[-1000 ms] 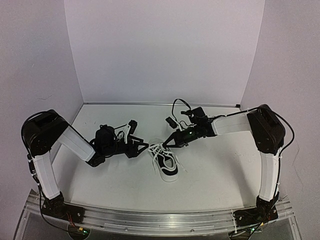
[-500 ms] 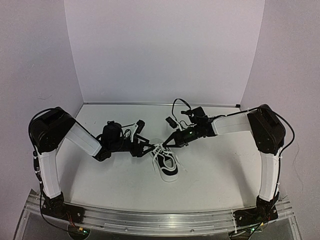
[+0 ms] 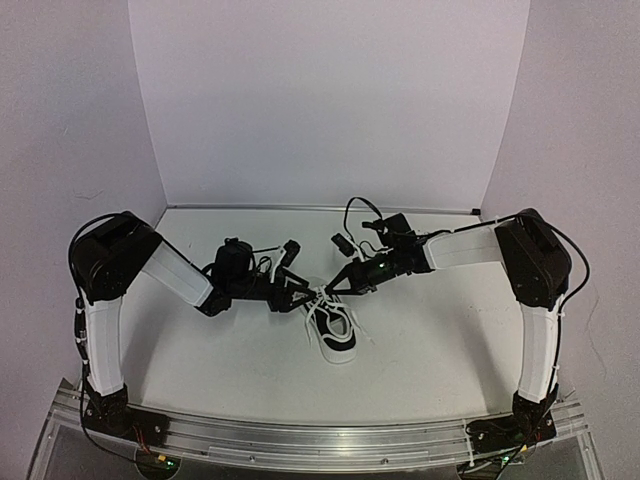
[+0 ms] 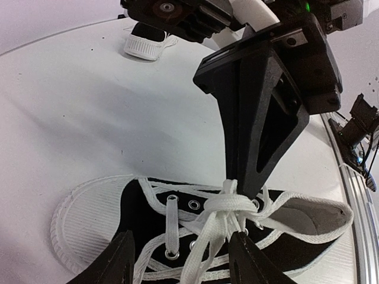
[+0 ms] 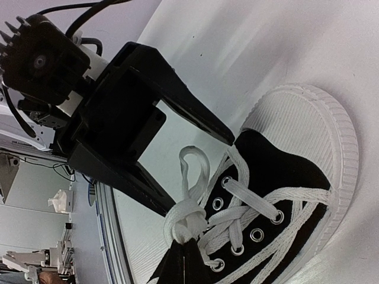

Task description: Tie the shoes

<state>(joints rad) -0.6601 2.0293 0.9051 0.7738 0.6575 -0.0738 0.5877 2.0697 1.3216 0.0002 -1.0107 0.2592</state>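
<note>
One of the shoes [image 3: 338, 332], a black sneaker with a white sole, lies mid-table with its toe toward the back. Its white laces are bunched into a knot [image 4: 234, 204] over the tongue. My right gripper [image 5: 188, 245] is shut on that knot [image 5: 190, 216], and a small lace loop [image 5: 194, 165] sticks up from it. My left gripper [image 4: 183, 260] is open, its fingers [image 4: 118, 260] straddling the laces just short of the knot. In the top view the left gripper [image 3: 303, 296] and the right gripper [image 3: 330, 289] meet at the shoe's laces.
The white toe of a second shoe [image 4: 145, 44] shows on the table behind my right arm. An aluminium rail [image 3: 320, 440] runs along the near edge. White walls close in the table at the back and both sides.
My left arm has reached to the right, bringing its open gripper from beside the shoe up to the laces. The right gripper has stayed shut on the knot.
</note>
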